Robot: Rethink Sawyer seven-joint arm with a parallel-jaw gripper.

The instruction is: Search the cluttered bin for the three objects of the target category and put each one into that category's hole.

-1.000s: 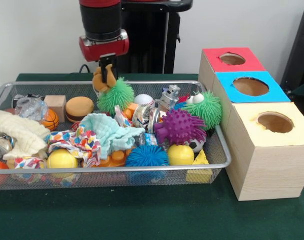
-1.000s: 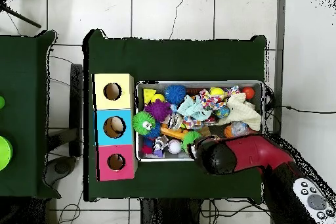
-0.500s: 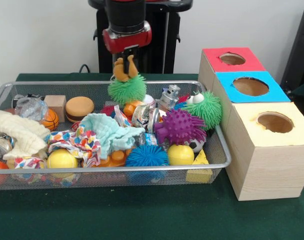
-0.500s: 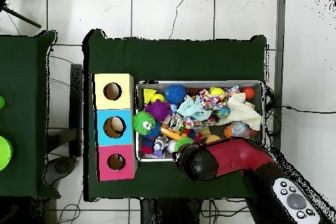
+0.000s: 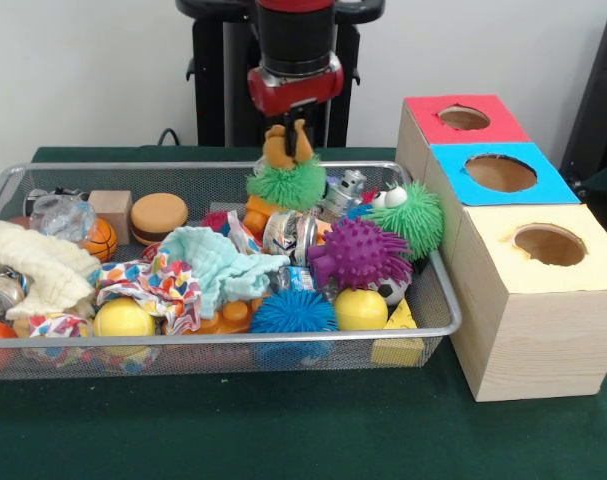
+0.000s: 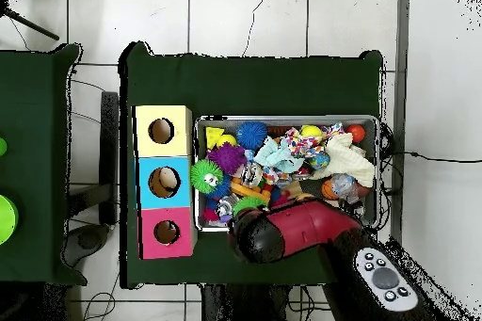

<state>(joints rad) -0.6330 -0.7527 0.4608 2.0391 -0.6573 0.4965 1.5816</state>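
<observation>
My gripper (image 5: 288, 158) hangs above the back of the wire bin (image 5: 283, 338), shut on a tan toy with a green spiky ball (image 5: 286, 186) hanging below it, lifted clear of the clutter. The black fingers pinch the tan toy above the ball. In the overhead view the red arm (image 6: 297, 231) covers the gripper, and only the green spiky ball (image 6: 247, 205) peeks out at the bin's lower left. More spiky balls lie in the bin: a purple one (image 5: 359, 252), a green one with eyes (image 5: 413, 216) and a blue one (image 5: 293, 311). Beside the bin stand the red box (image 5: 464, 118), blue box (image 5: 500, 173) and yellow box (image 5: 549, 244), each with a round hole.
The bin also holds a mint cloth (image 5: 218, 262), a patterned cloth (image 5: 153, 283), a cream cloth (image 5: 33, 262), yellow balls (image 5: 123, 318), a toy burger (image 5: 158, 215), a small basketball (image 5: 100, 238), a wooden block (image 5: 111, 207) and a toy robot (image 5: 341, 190). Green table cover (image 5: 283, 420) lies in front.
The gripper has carried the green spiky ball sideways above the bin toward the boxes, to the right in the front view. The bin's other contents stay put.
</observation>
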